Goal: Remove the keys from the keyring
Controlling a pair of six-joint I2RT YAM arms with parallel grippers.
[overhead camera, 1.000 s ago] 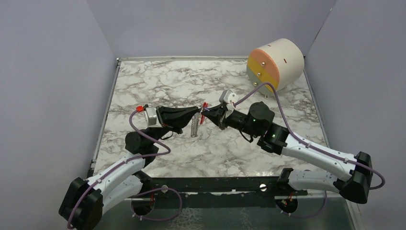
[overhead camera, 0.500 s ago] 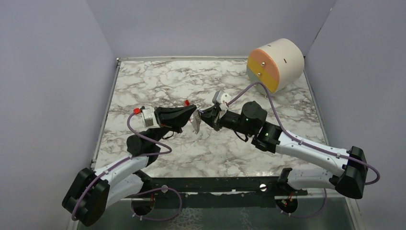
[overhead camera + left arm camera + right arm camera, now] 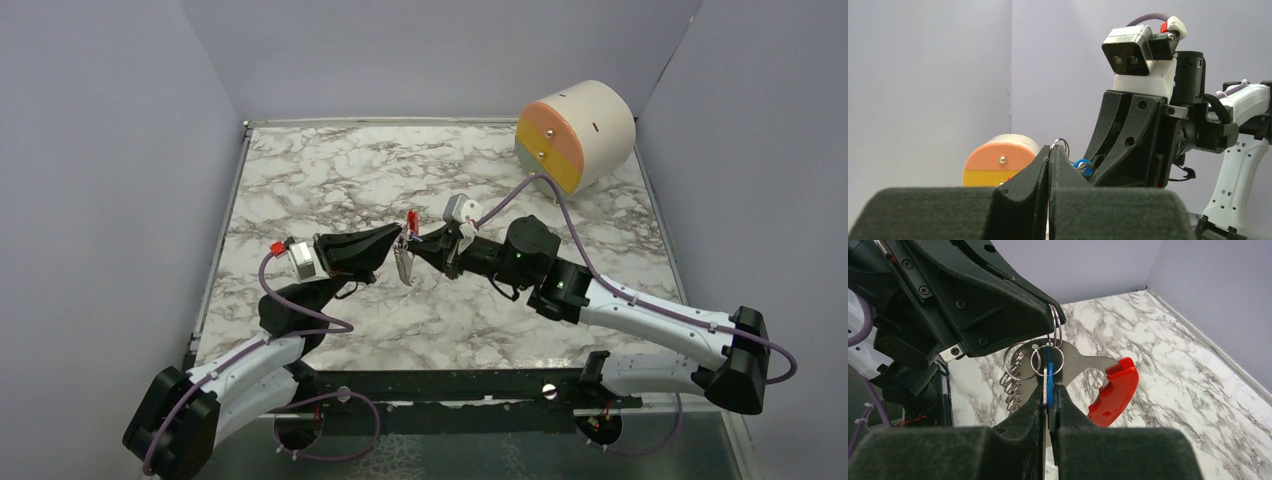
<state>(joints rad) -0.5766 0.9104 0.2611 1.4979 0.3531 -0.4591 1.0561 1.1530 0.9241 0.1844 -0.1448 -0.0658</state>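
backdrop: lavender walls around a marble table (image 3: 330,180); cream cylinder (image 3: 590,125) at the far right corner, well apart from the work
meeting point: both arms tip to tip above mid-table, nothing resting on the surface there
left fingers (image 3: 1030,175): closed, pinching a double wire loop (image 3: 1055,327) at their very tips
right fingers (image 3: 1025,417): closed on the blue key (image 3: 1049,372), clamping its flat faces so it shows edge-on
keyring (image 3: 403,265): hangs in the air between the two tips; grey coil (image 3: 1010,382) droops below, red part (image 3: 1115,390) juts toward the far side
linkage: key sits on a small ring (image 3: 1047,360), which hangs from the pinched loop
key axis: long axis in line with the right fingers, head pointing at the left tips
direction: key lies between the right fingers, just beside the left tips
nearer arm: right has the key; left only anchors the loop
judgement: coming move likely depends on walking the key round the small ring's wire; a straight pull would only drag the whole bunch
risk: loop slipping from the thin left pinch
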